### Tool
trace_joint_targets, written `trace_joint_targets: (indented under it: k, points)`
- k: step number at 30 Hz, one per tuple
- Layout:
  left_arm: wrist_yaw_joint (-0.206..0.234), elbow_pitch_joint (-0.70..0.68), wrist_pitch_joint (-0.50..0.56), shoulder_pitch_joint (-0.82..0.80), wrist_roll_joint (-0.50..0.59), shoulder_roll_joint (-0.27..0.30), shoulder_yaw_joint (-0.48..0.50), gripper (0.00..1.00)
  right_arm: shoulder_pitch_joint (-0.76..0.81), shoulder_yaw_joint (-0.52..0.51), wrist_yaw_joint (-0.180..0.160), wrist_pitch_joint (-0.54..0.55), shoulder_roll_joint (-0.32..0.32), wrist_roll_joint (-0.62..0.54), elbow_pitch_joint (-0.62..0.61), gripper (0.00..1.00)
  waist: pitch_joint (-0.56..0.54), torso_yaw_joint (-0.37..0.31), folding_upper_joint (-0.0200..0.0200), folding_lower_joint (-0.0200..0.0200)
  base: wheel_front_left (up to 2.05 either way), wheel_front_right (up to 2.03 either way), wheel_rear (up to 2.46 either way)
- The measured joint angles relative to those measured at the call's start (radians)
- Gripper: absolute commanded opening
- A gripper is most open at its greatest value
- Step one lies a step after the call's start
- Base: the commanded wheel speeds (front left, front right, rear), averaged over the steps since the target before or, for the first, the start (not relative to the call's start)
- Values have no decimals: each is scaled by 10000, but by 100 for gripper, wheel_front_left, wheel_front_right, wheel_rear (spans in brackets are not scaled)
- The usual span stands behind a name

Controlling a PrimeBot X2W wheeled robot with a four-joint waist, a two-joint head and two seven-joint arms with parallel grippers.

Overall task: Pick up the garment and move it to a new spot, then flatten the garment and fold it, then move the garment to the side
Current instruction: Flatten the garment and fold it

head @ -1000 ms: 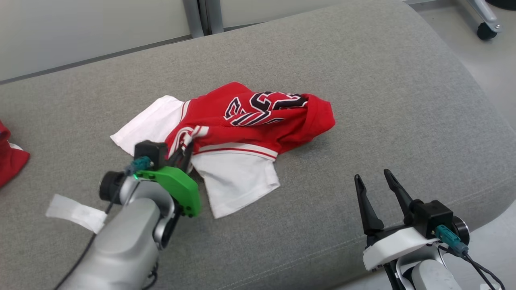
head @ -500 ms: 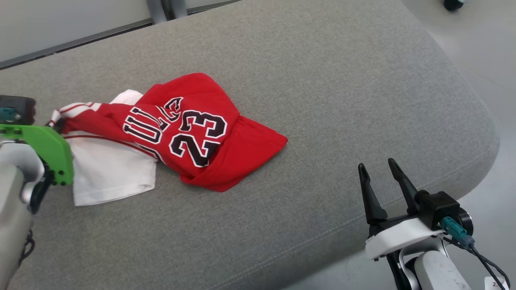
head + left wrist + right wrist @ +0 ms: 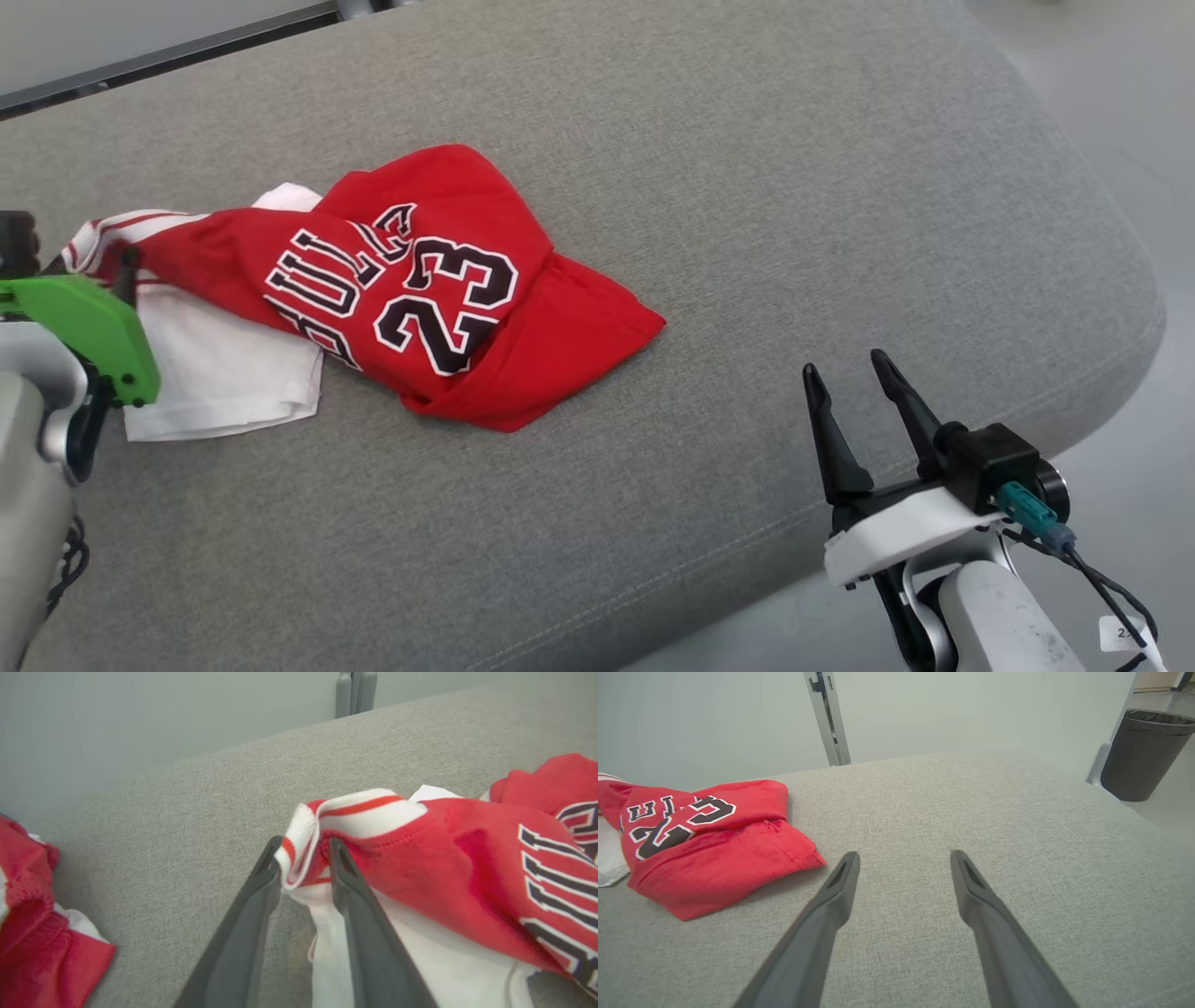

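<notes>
The garment [image 3: 411,299] is a red and white jersey with the number 23 in black, lying crumpled on the grey cushion [image 3: 747,187]. My left gripper [image 3: 303,851] is opening around the garment's striped red and white edge, which bunches between its two fingers; in the head view that gripper [image 3: 117,266] sits at the far left behind its green mount. White fabric [image 3: 224,373] of the garment spreads below the grip. My right gripper [image 3: 850,373] stands open over bare cushion to the right of the jersey [image 3: 705,849], with nothing between its fingers [image 3: 840,882].
Another red and white garment [image 3: 32,914] lies on the cushion to the left of my left gripper. The cushion's front edge curves down near my right arm. A dark bin [image 3: 1141,753] stands on the floor beyond the cushion's far right. A grey wall runs behind.
My left gripper has pulled the garment's edge leftward, stretching the jersey so the 23 shows face up. The head camera has also shifted. The right gripper stays open.
</notes>
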Motion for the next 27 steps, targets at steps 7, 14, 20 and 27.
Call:
trace_joint_targets:
  k: [7,14,20,27]
  points:
    - [-199,-1087,-872,113,-8,-756,-117,100,-807,334,0,6,-12,-274,995,100,-306,936,0,-1,0,0,0]
    - [102,-3045,-1413,1221,-98,-1277,-253,100,-2186,1137,2,1124,-665,192,2251,100,-734,2047,1,0,0,0,0]
    - [907,-4719,-1555,2710,-159,-1344,-447,100,-3318,1653,2,2104,-1384,1310,3239,100,-1014,3147,0,0,0,0,0]
    - [1551,-5994,-1768,3684,-232,-1542,-552,100,-4105,2309,2,2936,-1908,2514,4385,100,-1147,4253,0,0,0,0,0]
